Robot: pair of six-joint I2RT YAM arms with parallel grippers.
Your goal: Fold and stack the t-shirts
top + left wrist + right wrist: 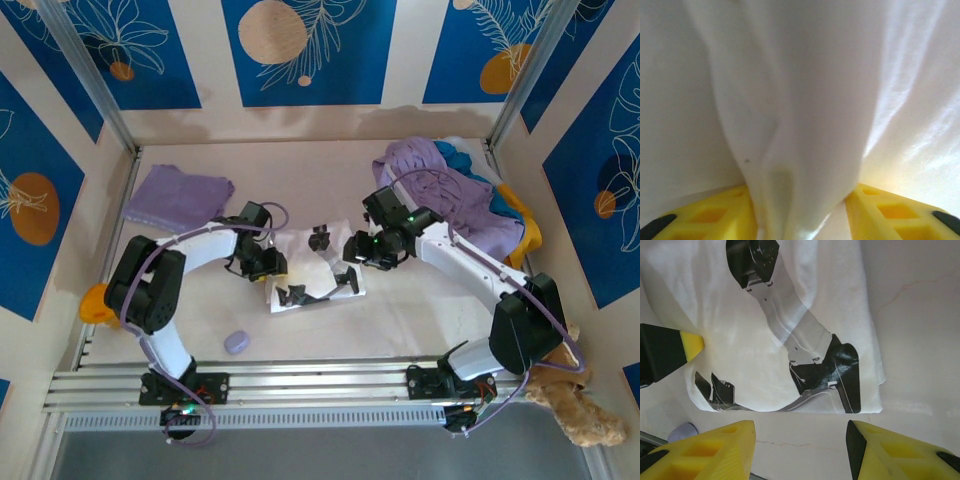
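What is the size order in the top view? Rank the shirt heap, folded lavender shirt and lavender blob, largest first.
1. shirt heap
2. folded lavender shirt
3. lavender blob, by far the smallest

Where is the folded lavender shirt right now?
In the top view, the folded lavender shirt lies far left, beyond the left arm, apart from the white shirt.

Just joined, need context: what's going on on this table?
The white t-shirt lies partly folded in the middle. The left gripper pinches a fold of it. The right gripper is open beside its edge, holding nothing. A lavender shirt lies folded back left, and a pile of unfolded shirts sits back right.
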